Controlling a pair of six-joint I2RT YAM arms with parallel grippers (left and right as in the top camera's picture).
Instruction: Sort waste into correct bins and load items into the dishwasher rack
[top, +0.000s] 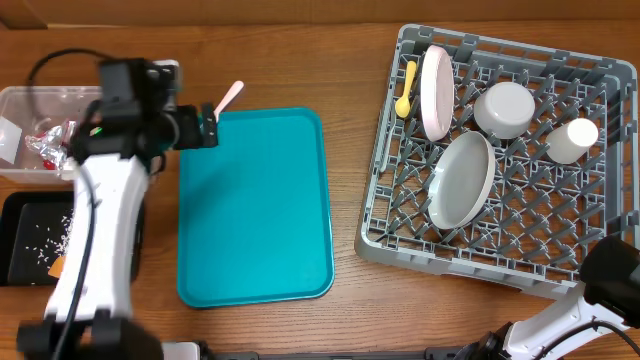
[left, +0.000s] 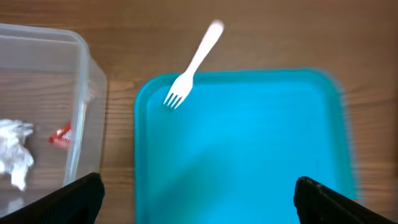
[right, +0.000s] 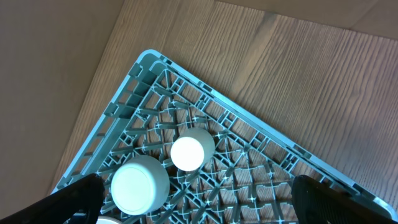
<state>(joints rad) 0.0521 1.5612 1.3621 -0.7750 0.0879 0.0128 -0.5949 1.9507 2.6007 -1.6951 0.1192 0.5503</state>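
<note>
At the far left of the overhead view, the clear tub (top: 25, 100) is cut by the frame edge, and its right part lies under the left arm (top: 100, 230). Red-and-white wrappers (top: 48, 140) show inside it, and the left wrist view adds a crumpled white napkin (left: 15, 155). Below it the black tray (top: 20, 230) is likewise half covered. Loose rice (top: 45, 240) is scattered in it, and a speck at its lower right is probably the orange cube (top: 57, 268), though it is too small to be sure.

The left gripper (left: 198, 190) hangs over the upper left corner of the teal tray (top: 255, 210), jaws wide apart with nothing between them. The fork (left: 189, 68) lies with its tines over that corner's rim and its handle out on the table (top: 300, 60). From overhead only the handle shows.

To the right, the dishwasher rack (top: 382, 150) runs off the frame's right edge. In it are the yellow spoon (top: 407, 88), the pinkish plate (top: 435, 92) on edge, the grey-green plate (top: 462, 180), the white bowl (top: 505, 108) and the white cup (top: 572, 140). The right arm (top: 610, 275) covers the rack's lower right corner.

The right gripper (right: 196, 186) hovers above the rack's corner, showing only two dark fingertips at the bottom corners, spread wide and empty. A third white shape at that view's bottom edge is cut off.
</note>
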